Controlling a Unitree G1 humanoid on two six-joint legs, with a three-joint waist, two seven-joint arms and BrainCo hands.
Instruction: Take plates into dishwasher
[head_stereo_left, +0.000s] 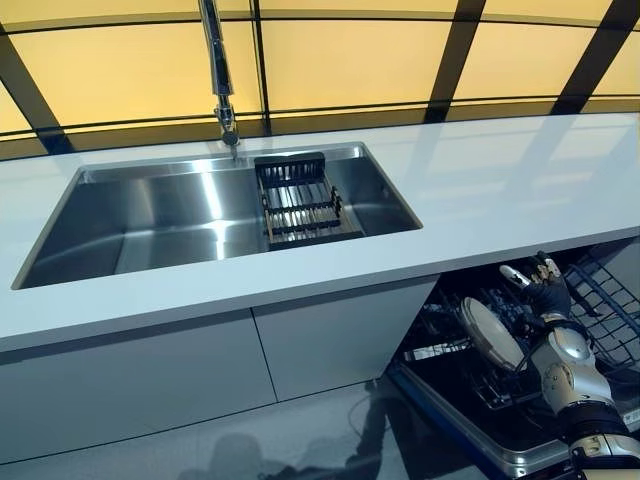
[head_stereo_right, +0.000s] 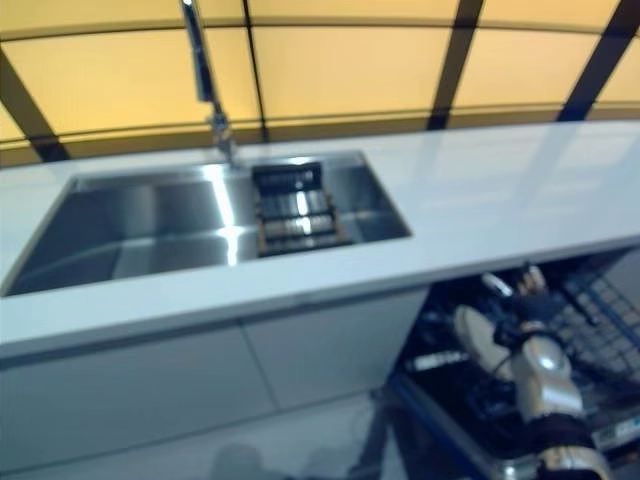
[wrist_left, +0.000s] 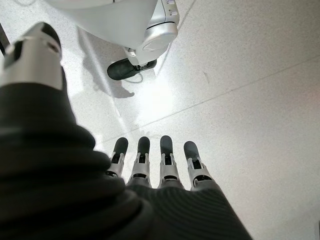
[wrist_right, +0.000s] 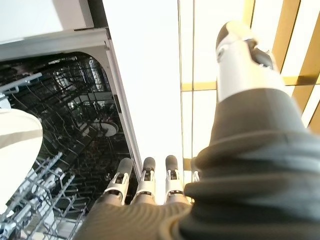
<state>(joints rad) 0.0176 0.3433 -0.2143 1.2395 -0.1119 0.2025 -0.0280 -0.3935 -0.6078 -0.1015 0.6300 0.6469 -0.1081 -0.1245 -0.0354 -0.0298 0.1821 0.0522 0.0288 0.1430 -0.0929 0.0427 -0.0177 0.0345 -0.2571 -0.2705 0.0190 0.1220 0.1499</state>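
A white plate (head_stereo_left: 490, 333) stands on edge in the lower rack (head_stereo_left: 600, 300) of the open dishwasher (head_stereo_left: 470, 440), tilted among the dark wire tines. The dishwasher sits below the white tabletop (head_stereo_left: 500, 190), to the right of the pale cabinet doors (head_stereo_left: 200, 370).

The right robot hand (head_stereo_left: 545, 290) is inside the dishwasher opening, just beside the plate on its right side and a little above it. In the right wrist view its fingers (wrist_right: 145, 175) are straight and released, with the thumb (wrist_right: 240, 55) held apart; nothing is between them. Whether the hand touches the plate cannot be told; in the right wrist view the plate (wrist_right: 15, 150) shows off to one side, clear of the fingers.

The left robot hand (wrist_left: 155, 170) appears only in its own wrist view, fingers extended and relaxed over the pale speckled floor (wrist_left: 250, 75), grasping nothing.

Above the dishwasher and to its left, a steel sink (head_stereo_left: 150, 215) is set into the tabletop. A dark wire drainer basket (head_stereo_left: 298, 200) sits in the sink's right part, and a chrome tap (head_stereo_left: 218, 70) rises behind the sink, with yellow panels (head_stereo_left: 350, 60) in dark frames beyond.
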